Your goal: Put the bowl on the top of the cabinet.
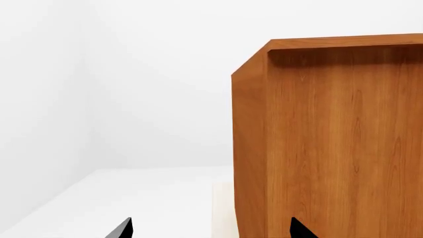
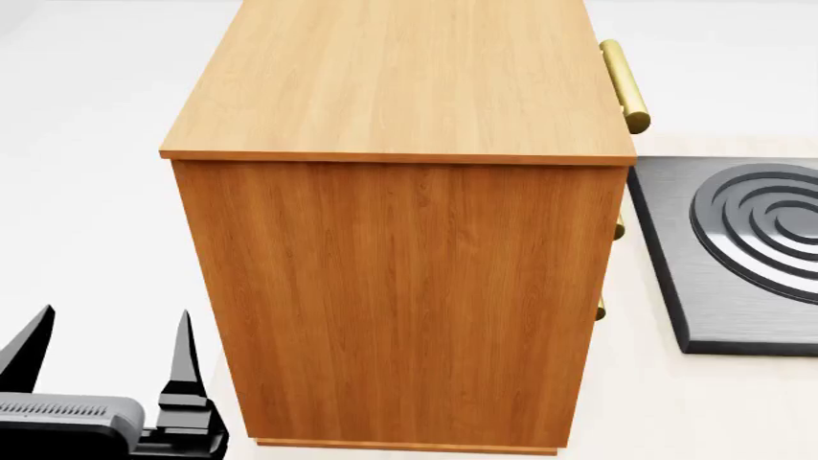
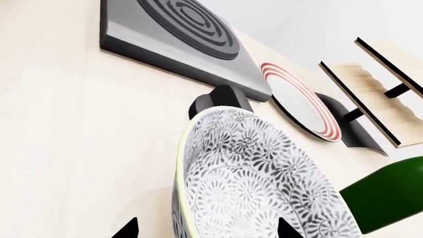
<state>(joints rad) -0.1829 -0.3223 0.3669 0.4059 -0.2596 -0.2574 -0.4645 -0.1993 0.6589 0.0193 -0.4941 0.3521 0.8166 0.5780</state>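
cabinet [image 2: 397, 287] fills the head view, flat top bare, brass handles [image 2: 624, 84] on its right side. grey stove plate [image 2: 741, 249] just beside it on the counter. bowl [image 3: 258, 183] seen only by the right wrist camera, close between the right gripper [image 3: 205, 230] tips; contact not visible, grip state cannot be told. red-ringed plate [image 3: 300, 99] beyond. left gripper [image 2: 109, 350] spread apart, holding nothing, left of the cabinet.

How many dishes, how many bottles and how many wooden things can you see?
Dishes: 2, the bowl and the plate.
Bottles: 1, the green bottle.
Wooden things: 2, the cabinet and the rack.
Total: 5.
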